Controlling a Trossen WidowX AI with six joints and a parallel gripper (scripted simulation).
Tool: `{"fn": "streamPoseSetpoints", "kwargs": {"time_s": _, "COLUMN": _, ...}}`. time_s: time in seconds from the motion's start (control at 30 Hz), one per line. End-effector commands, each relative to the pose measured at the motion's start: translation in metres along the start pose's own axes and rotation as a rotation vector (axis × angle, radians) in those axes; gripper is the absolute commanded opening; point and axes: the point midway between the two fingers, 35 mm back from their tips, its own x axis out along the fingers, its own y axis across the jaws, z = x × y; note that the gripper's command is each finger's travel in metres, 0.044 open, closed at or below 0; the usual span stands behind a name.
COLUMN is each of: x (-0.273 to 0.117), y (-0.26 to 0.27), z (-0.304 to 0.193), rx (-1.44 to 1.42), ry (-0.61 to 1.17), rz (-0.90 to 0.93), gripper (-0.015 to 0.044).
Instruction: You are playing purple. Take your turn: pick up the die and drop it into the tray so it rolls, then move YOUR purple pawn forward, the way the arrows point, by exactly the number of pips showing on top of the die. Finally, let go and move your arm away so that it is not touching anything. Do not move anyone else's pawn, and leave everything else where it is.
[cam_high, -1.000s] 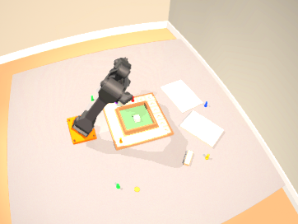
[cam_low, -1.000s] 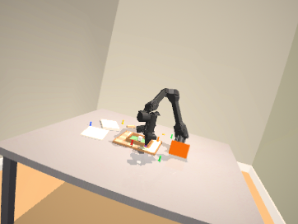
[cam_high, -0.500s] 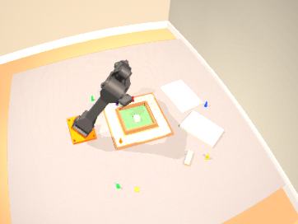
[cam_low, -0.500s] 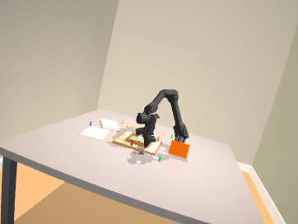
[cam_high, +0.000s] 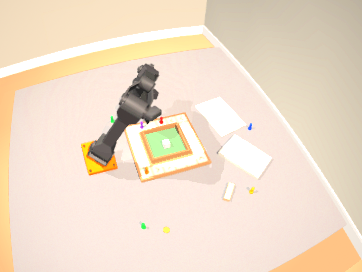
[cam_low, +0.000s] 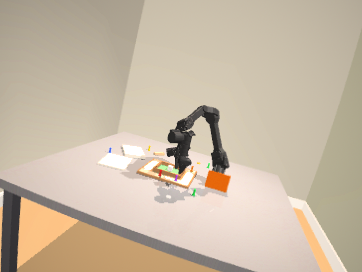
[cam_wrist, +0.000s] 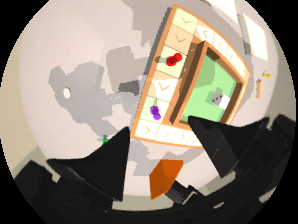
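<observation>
The dark fingers stand wide apart with nothing between them. The small purple pawn (cam_wrist: 154, 111) stands upright just beyond their tips on the cream track of the square wooden board (cam_wrist: 148, 129), set free so the arm can leave. The white die (cam_wrist: 217, 98) lies further off, in the green tray (cam_wrist: 200, 99), with the red pawn (cam_wrist: 174, 59) on the track beyond, all on the pale tabletop (cam_high: 200, 225)

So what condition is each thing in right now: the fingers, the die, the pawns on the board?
gripper: fingers open, holding nothing, above the board.
purple pawn: standing on the board's track, released.
red pawn: upright on the track.
die: resting in the green tray.
orange pawn: on the track's near corner.
</observation>
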Motion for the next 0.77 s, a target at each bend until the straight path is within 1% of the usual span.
{"fn": "streamPoseSetpoints", "kwargs": {"time_s": 0.0, "x": -0.01, "y": -0.002, "z": -0.001, "rx": 0.01, "ry": 0.002, "rz": 0.004, "gripper": 0.044}}
{"fn": "streamPoseSetpoints", "kwargs": {"time_s": 0.1, "x": -0.025, "y": -0.014, "z": -0.01, "rx": 0.075, "ry": 0.003, "rz": 0.004, "gripper": 0.044}}
{"fn": "streamPoseSetpoints", "kwargs": {"time_s": 0.23, "x": -0.061, "y": -0.048, "z": -0.042, "rx": 0.255, "ry": 0.006, "rz": 0.002, "gripper": 0.044}}
{"fn": "streamPoseSetpoints", "kwargs": {"time_s": 0.37, "x": -0.087, "y": -0.081, "z": -0.078, "rx": 0.426, "ry": 0.009, "rz": 0.0, "gripper": 0.044}}
{"fn": "streamPoseSetpoints", "kwargs": {"time_s": 0.43, "x": -0.091, "y": -0.087, "z": -0.085, "rx": 0.455, "ry": 0.009, "rz": -0.001, "gripper": 0.044}}
{"fn": "streamPoseSetpoints", "kwargs": {"time_s": 0.47, "x": -0.083, "y": -0.075, "z": -0.068, "rx": 0.383, "ry": 0.0, "rz": 0.001, "gripper": 0.044}}
{"fn": "streamPoseSetpoints", "kwargs": {"time_s": 0.73, "x": -0.083, "y": -0.075, "z": -0.068, "rx": 0.383, "ry": 0.0, "rz": 0.001, "gripper": 0.044}}
